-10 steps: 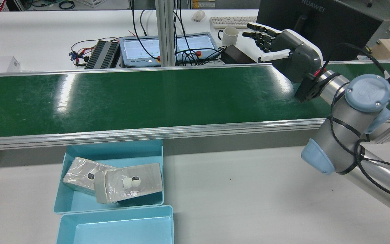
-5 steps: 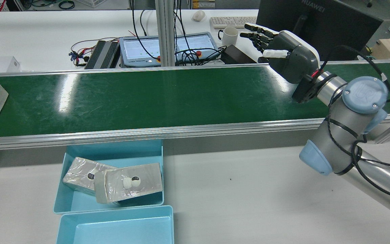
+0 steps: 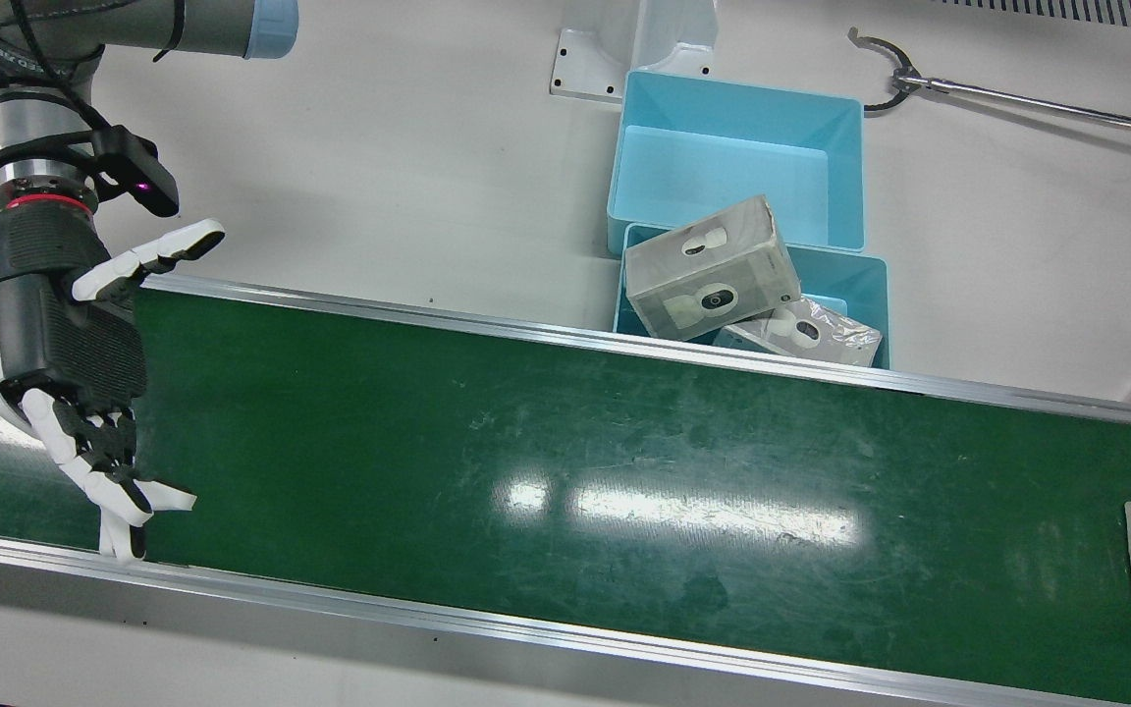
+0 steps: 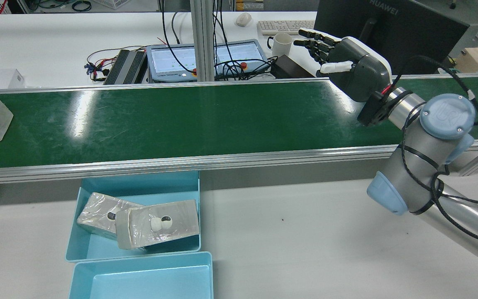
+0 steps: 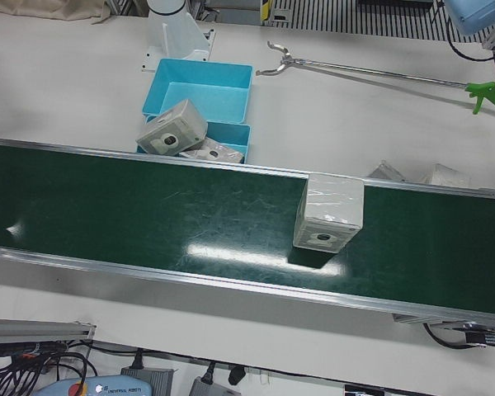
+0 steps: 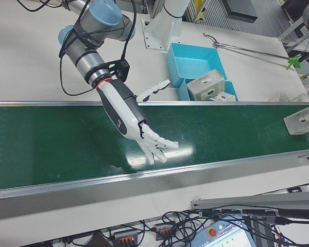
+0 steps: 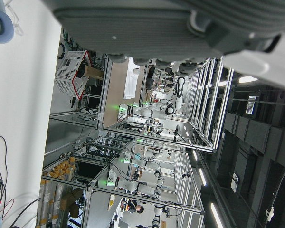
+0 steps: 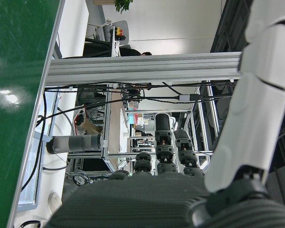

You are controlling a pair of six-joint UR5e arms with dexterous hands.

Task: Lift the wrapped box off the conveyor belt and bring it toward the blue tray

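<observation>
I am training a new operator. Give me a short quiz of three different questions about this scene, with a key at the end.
1. True or false: the right hand holds a wrapped box.
2. How many boxes lie in the blue tray?
3. The box on the belt is: A) under the right hand, B) far along the belt from that hand, C) on the white table.

Key: 1 false, the fingers are spread over bare belt; 2 two; 3 B.
</observation>
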